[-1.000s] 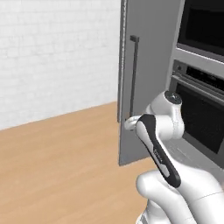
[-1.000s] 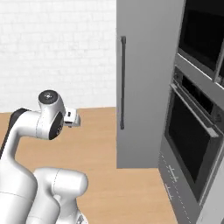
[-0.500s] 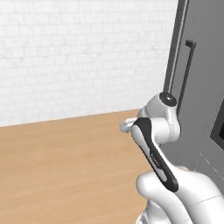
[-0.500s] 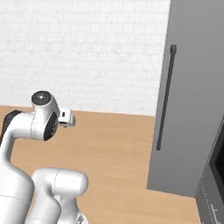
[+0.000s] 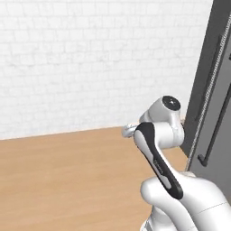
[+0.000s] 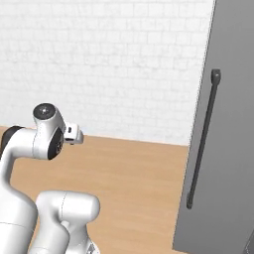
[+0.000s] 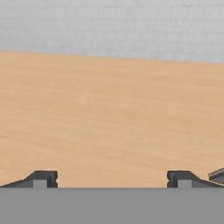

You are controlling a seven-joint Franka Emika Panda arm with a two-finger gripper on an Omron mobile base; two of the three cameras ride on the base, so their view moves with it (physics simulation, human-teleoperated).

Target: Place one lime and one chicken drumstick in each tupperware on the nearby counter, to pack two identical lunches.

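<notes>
The gripper (image 7: 112, 179) is spread wide and empty, with bare wood floor (image 7: 109, 118) ahead of it. Limes, drumsticks and tupperware probably lie off to one side (direction unknowable here).

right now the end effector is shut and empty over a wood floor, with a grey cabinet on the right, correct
Not quite: the end effector is open, not shut. The hand view shows its two fingertips far apart with nothing between them. The rest holds: wood floor beneath it, and the grey cabinet on the right in the right base view.

wall (image 5: 90, 58): white brick | floor (image 5: 67, 180): light wood-brown | cabinet door (image 6: 228, 149): grey, dark bar handle (image 6: 202, 141)
</notes>
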